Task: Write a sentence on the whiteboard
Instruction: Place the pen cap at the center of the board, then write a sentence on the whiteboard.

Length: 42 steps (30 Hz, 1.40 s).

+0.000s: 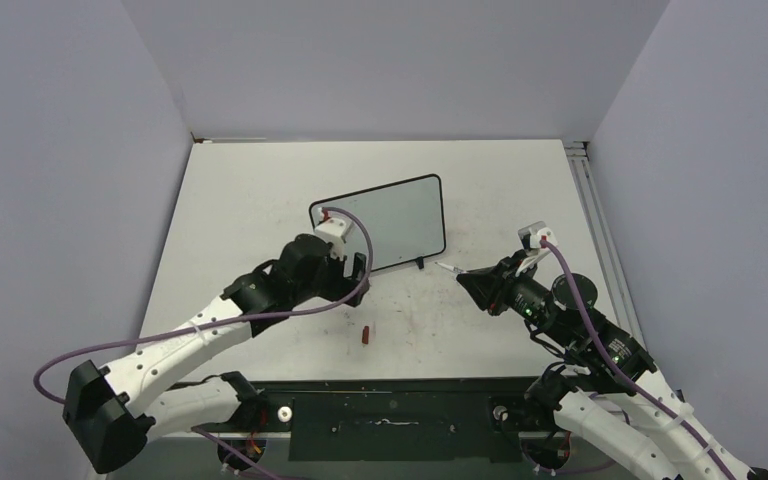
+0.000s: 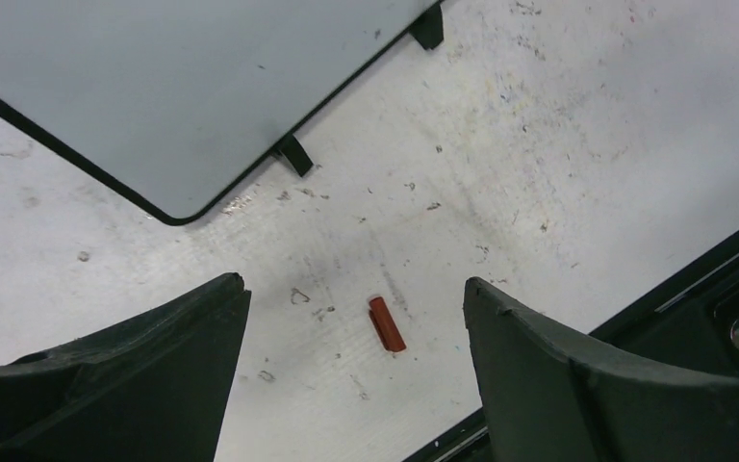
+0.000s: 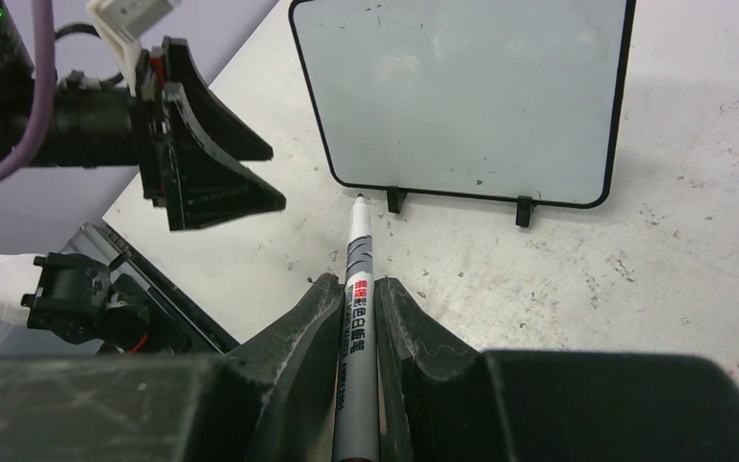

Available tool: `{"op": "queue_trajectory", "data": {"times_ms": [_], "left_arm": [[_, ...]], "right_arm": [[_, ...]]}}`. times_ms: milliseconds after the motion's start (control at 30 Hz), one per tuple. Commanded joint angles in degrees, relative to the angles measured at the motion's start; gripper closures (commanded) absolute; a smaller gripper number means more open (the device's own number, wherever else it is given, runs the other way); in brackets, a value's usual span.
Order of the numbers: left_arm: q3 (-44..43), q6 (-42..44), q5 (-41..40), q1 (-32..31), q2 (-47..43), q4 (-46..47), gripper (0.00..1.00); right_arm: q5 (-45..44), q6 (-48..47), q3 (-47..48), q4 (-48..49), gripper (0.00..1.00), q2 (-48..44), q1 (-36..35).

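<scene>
Clamping the slim grey marker pen (image 3: 357,241) tip-forward, the right gripper (image 3: 358,289) aims at the black-framed whiteboard (image 1: 385,225), standing blank mid-table on 2 feet; the left gripper (image 2: 354,287) gapes wide, empty, near a small red cap (image 2: 386,324).

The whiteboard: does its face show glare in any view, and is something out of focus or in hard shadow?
Top view: the whiteboard looks dull grey, without glare; light is even, shadows soft. Right wrist view: pale reflection streaks cross its face; the marker is sharp, the near part of the right claw looks soft. Left wrist view: plain grey face, red cap sharp.
</scene>
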<state>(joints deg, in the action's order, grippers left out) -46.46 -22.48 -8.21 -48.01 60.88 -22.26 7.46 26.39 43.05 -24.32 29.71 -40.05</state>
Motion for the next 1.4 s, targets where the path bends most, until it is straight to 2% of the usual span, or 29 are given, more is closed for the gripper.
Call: {"op": "queue_trajectory", "data": {"times_ms": [0, 100, 300, 400, 500, 800, 967, 1067, 1167, 1367], "left_arm": [[-4.83, 7.11, 9.09, 8.66, -2.58, -4.87, 0.2], [-5.34, 8.16, 16.07, 18.38, -3.7, -3.75, 0.2], [-3.69, 6.88, 34.35, 34.5, -3.2, 4.99, 0.2], [-3.44, 6.27, 42.75, 41.18, -0.94, 9.42, 0.2], [-4.11, 6.55, 46.79, 45.39, 2.1, 12.97, 0.2], [-10.57, 10.61, 53.88, 46.51, 14.2, 18.55, 0.28], [-12.68, 11.22, 54.79, 46.51, 19.08, 21.18, 0.34], [-13.91, 11.27, 55.92, 46.56, 21.97, 21.38, 0.42], [-14.6, 10.89, 58.36, 46.52, 23.94, 24.83, 0.57], [-13.9, 10.35, 60.38, 46.75, 24.72, 27.23, 0.71]], "right_arm": [[-1.08, 0.92, 0.02, 2.05, 0.95, -0.51, 0.26], [-0.61, 1.32, -0.13, 2.36, 0.95, -0.73, 0.3], [1.16, 1.63, -0.42, 3.86, 0.95, 0.0, 0.31], [1.92, 1.59, -0.4, 4.26, 0.95, 0.58, 0.3], [2.24, 1.62, -0.74, 4.62, 0.95, 0.58, 0.32], [3.08, 2.08, -2.21, 6.34, 0.95, 0.31, 0.3], [3.39, 2.17, -2.68, 6.4, 0.95, 0.08, 0.26], [3.43, 2.17, -2.92, 6.44, 0.95, -0.01, 0.3], [3.49, 2.26, -3.12, 6.54, 0.95, 0.03, 0.27], [3.79, 2.5, -3.47, 7.2, 0.95, 0.59, 0.25]]}}
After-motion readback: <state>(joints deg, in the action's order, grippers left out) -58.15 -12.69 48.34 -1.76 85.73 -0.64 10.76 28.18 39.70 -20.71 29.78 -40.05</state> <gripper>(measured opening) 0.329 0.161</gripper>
